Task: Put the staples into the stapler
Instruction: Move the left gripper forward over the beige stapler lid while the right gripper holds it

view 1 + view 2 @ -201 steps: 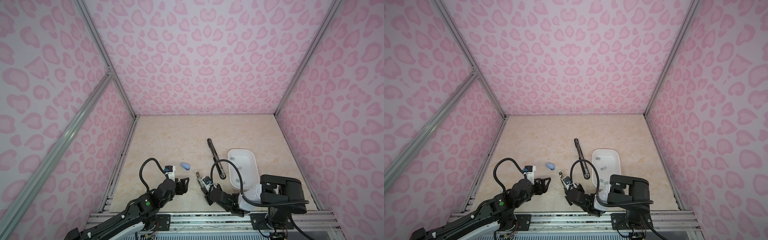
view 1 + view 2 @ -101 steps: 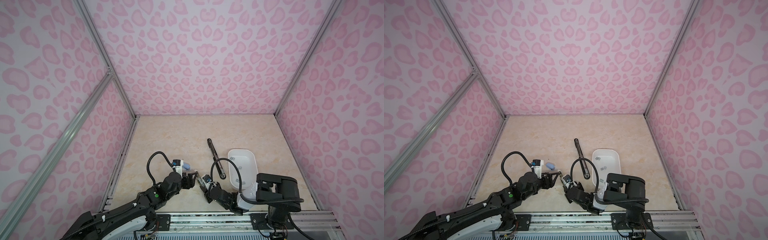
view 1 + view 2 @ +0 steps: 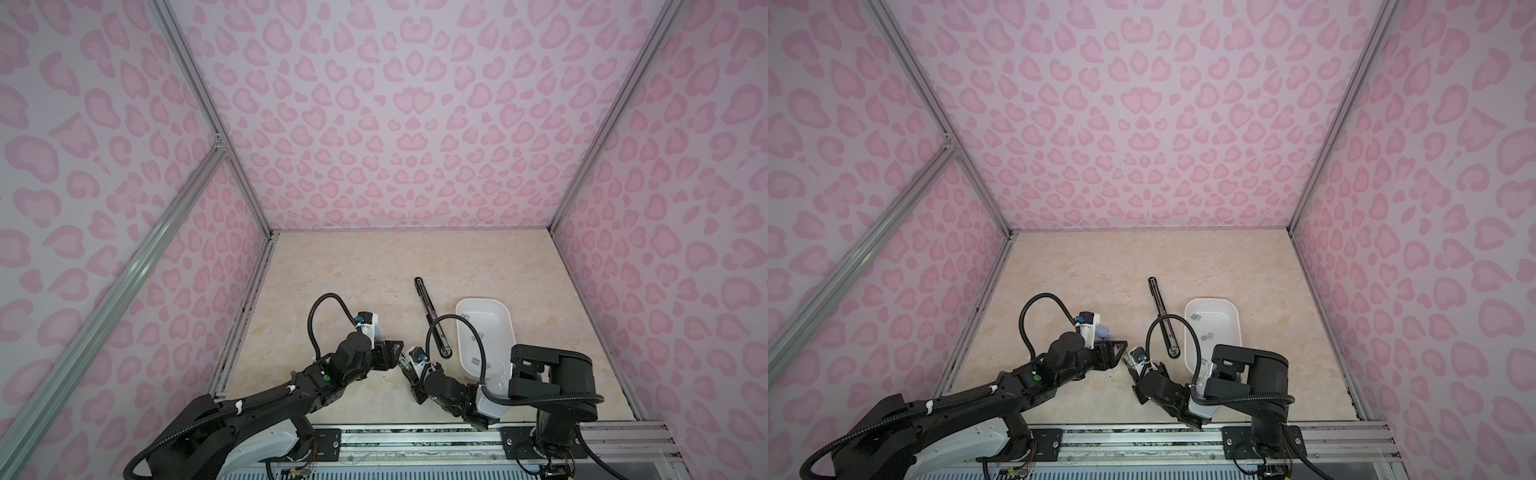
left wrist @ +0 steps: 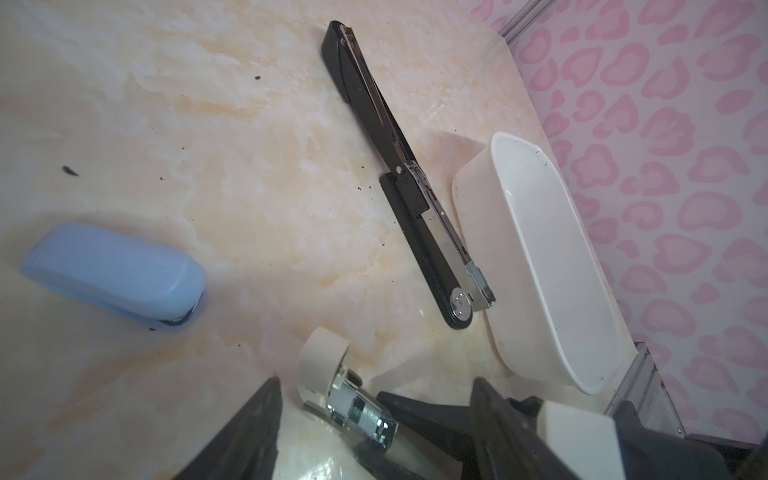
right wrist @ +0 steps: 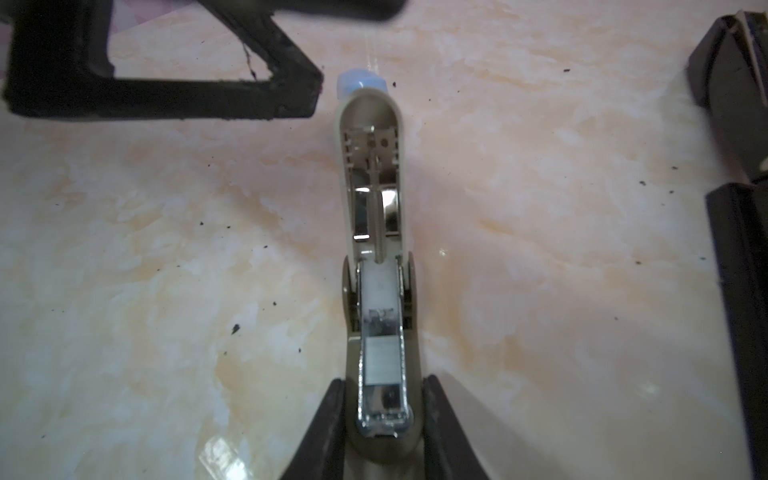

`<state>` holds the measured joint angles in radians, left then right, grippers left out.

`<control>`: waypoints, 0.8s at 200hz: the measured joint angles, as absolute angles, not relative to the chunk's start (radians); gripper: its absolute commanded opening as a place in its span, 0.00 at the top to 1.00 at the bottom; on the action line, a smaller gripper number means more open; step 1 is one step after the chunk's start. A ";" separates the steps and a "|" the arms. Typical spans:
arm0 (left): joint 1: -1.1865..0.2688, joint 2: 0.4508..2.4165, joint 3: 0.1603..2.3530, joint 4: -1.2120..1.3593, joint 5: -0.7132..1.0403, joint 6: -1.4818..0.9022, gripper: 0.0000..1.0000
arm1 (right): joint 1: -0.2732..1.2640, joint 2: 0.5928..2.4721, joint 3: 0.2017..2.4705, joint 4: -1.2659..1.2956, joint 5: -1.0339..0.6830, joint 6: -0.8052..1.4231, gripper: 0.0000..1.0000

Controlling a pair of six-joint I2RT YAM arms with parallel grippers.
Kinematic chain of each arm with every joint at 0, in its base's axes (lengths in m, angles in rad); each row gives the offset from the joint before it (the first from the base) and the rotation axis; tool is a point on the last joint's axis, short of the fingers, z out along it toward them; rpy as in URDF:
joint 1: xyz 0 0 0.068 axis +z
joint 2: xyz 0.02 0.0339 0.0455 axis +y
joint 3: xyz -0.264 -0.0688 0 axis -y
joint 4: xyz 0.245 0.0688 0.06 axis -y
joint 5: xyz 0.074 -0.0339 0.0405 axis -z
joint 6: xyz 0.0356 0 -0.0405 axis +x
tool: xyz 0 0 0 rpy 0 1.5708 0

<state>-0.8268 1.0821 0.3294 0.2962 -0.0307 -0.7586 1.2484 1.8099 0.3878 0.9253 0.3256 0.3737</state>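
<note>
Left hand [image 4: 374, 386] has edged a little closer within the last second, to just short of the right hand [image 5: 384, 390]. Its jaws stand wide and hold nothing. The right hand stays low, jaws narrow and closed on the front end of the beige stapler [image 5: 378, 270], pinning it to the bench with the cover [image 5: 370, 137] thrown open and pointing away from the hand. A grey strip of staples [image 5: 380, 365] already lies in the channel just ahead of the right fingertips. I judge that loading is nearly done and that the left hand has come to press the cover shut.

Open bench stretches far ahead of both hands to the back wall. The bench's near edge lies close behind them, so pulling back offers little room. On the right hand's outer side the white tray [image 3: 1210, 299] blocks a wide sweep. Between tray and hand the long black stapler [image 4: 374, 104] lies open, its near end close to the hand. The blue stapler [image 4: 112, 266] lies closed ahead of the left hand on its outer side, straight beyond the cover's tip. Between the hands the gap is tight: one left finger [image 5: 166, 99] sits just beside that tip, not touching. Spare staples [image 3: 1196, 318] rest loose in the tray.
</note>
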 measured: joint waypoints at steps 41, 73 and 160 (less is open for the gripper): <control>-0.826 1.163 0.357 0.319 -0.034 -0.737 0.33 | 1.248 1.818 0.400 0.925 0.325 0.374 0.75; -0.820 1.191 0.366 0.319 -0.041 -0.732 0.34 | 1.248 1.821 0.399 0.930 0.325 0.374 0.76; -0.797 1.161 0.357 0.315 -0.068 -0.714 0.30 | 1.244 1.845 0.415 0.951 0.320 0.373 0.76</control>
